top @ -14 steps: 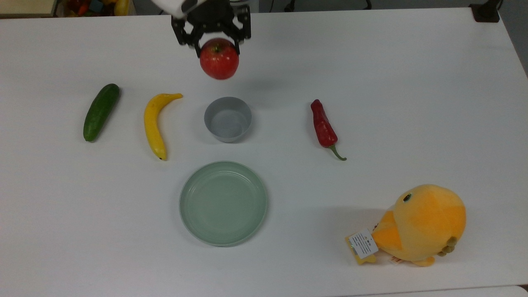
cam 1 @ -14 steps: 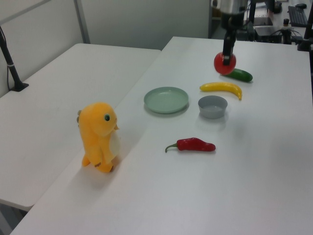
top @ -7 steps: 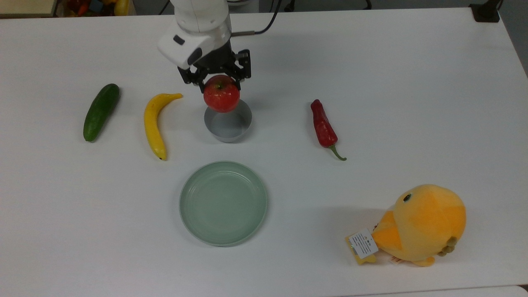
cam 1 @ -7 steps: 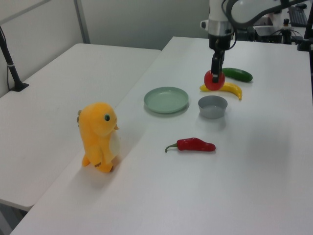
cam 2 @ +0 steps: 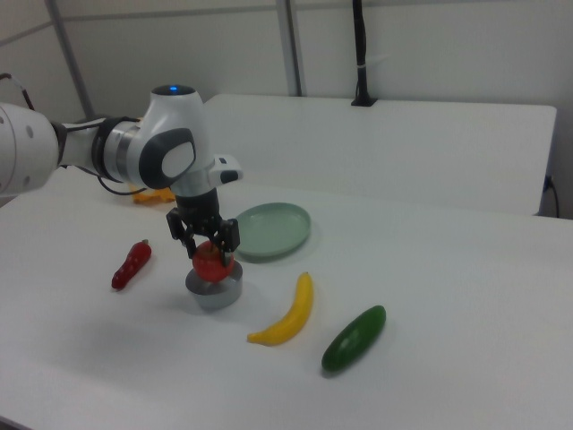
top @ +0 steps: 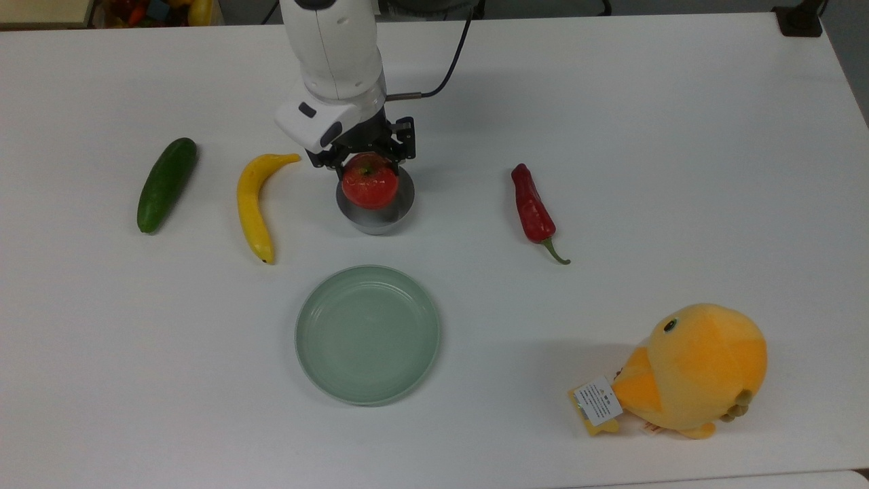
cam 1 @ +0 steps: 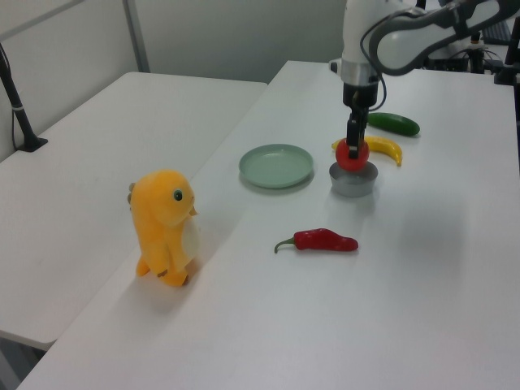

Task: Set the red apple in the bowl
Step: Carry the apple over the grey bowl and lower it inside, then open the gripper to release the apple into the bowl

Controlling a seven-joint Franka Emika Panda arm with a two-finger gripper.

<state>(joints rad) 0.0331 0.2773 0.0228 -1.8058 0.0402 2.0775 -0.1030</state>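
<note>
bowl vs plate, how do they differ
The bowl is grey, small and steep-sided; the plate is pale green, wider and shallow. The bowl has the apple at its mouth, held by the gripper; the plate holds nothing. Both are round and stand upright on the table.

The white arm (top: 333, 47) reaches in from the far edge of the table in the top view and comes down steeply, its last link nearly upright. In the right view the arm (cam 2: 152, 148) bends at a rounded joint with a blue light on top, then drops straight down to the wrist. The black gripper (top: 366, 166) points downward, its two fingers closed against the sides of the red apple (top: 369, 185). In the left view the gripper (cam 1: 354, 142) hangs vertical below the wrist, and a black cable loops from the wrist toward the table's far edge.
</note>
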